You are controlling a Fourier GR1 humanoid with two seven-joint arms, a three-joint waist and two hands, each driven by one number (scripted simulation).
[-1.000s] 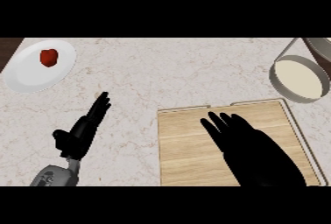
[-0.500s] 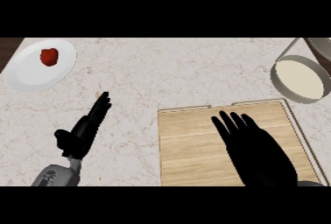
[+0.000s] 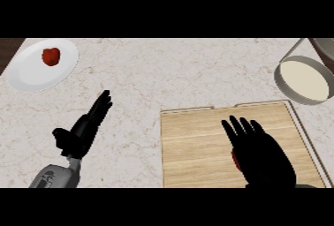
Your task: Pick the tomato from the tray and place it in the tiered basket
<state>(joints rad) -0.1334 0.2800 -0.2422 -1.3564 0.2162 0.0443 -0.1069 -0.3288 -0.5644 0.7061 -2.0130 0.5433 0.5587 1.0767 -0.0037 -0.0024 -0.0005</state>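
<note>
A wooden tray [image 3: 195, 145] lies on the counter at the lower right. My right hand [image 3: 261, 154] hovers flat over it, open, fingers straight and pointing away. A red sliver of the tomato [image 3: 235, 160] shows at the palm's left edge; the hand hides the rest. The tiered basket [image 3: 290, 90], round and grey-rimmed, stands at the upper right, beyond the tray's far corner. My left hand [image 3: 81, 132] rests open and edge-on upon the counter left of the tray, holding nothing.
A white plate [image 3: 29, 73] at the upper left carries a small red item [image 3: 51, 56]. Marble counter stretches between the plate, the tray and the basket. A dark wooden edge shows at the far left corner.
My right hand has shifted a little to the right over the tray, and a red sliver now shows at its left edge. The left hand is unmoved.
</note>
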